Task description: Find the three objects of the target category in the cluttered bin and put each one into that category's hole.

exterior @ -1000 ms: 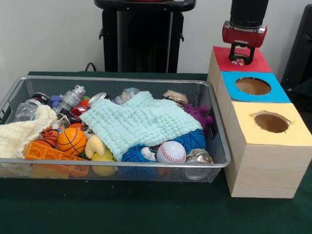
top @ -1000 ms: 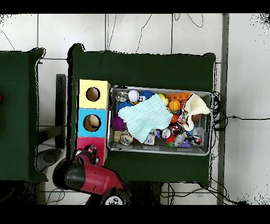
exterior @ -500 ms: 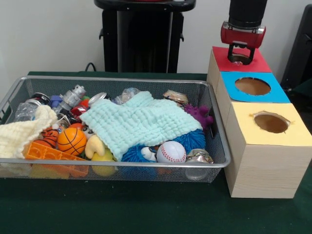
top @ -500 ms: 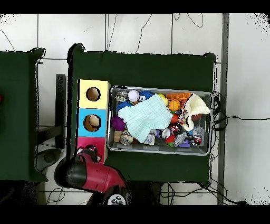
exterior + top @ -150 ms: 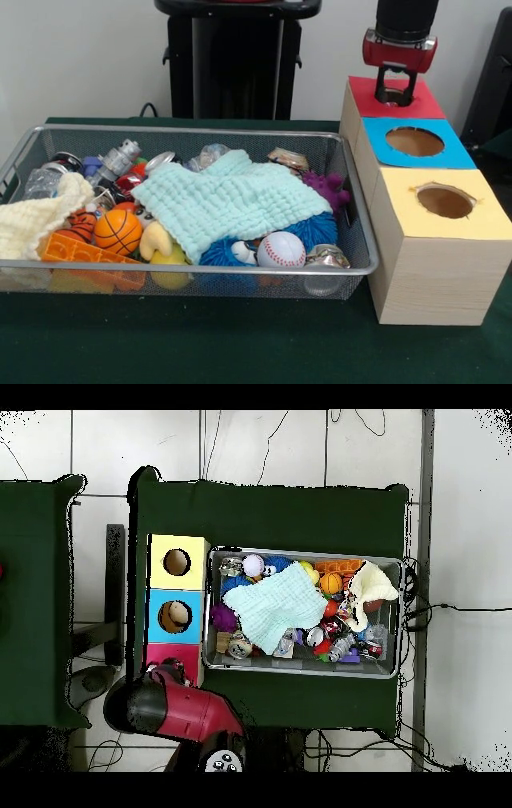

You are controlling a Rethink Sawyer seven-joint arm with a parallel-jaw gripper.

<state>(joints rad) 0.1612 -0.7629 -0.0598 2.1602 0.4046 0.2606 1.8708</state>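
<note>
Green tablecloth (image 5: 240, 352); black stand (image 5: 236, 60) behind; white wall (image 5: 80, 56).

In the front view, a wire bin (image 5: 352, 264) sits on the tabletop (image 5: 240, 352), with a row of three boxes just to its right, running from near to far. Each box has a hole in its top: the nearest hole (image 5: 445, 201), the middle hole (image 5: 415, 142) and the farthest hole (image 5: 392, 98). The gripper (image 5: 395, 80) hangs above the farthest hole. Inside the bin, a cloth (image 5: 232, 200) lies over the middle of the clutter. A baseball (image 5: 281, 250) rests at the front right, a basketball (image 5: 118, 231) at the front left, and a second cloth (image 5: 32, 220) drapes at the left end.
</note>
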